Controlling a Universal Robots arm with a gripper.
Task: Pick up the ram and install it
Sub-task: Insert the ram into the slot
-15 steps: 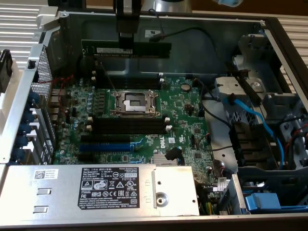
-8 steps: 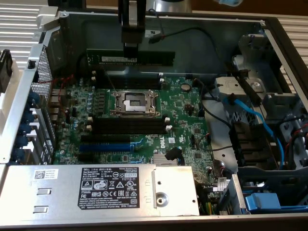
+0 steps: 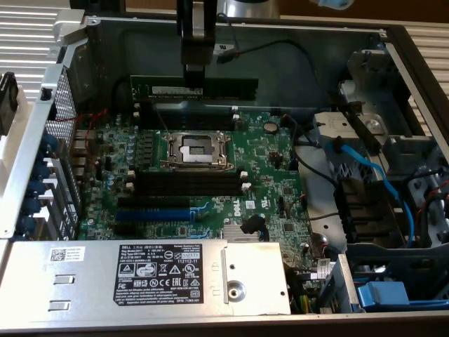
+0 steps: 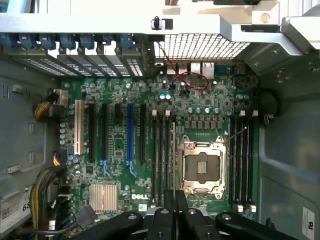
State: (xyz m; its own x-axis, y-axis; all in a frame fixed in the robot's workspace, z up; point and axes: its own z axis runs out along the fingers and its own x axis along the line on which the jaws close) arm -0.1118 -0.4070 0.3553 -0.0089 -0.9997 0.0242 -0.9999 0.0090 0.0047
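Dark-green and thin, the long circuit-board ram stick (image 3: 228, 88) with its white label strip hangs level inside the open grey metal computer case (image 3: 280, 31), above the green motherboard (image 3: 270, 179).

The main danger, as a judgement, is a bad line-up. If the lower edge of the stick is not exactly over one of the narrow black memory slots (image 3: 189, 184), it can land on the slot wall or on small parts beside it. A push may then bend the board or damage the contacts. The open silver processor socket (image 3: 194, 149) lies between the two groups of slots, and it is easy to hurt if the stick drifts over it. The small white end latches (image 3: 244, 184) would block the seating if they are shut, and the pictures do not settle this. A hold at the middle alone may also let one end go in first.

The black pincer (image 3: 194, 70) is almost closed, and its fingers clamp the top edge of the stick at about its middle. In the wrist view the stick shows edge-on as a thin line just beside the socket. Which slot it is over cannot be told.
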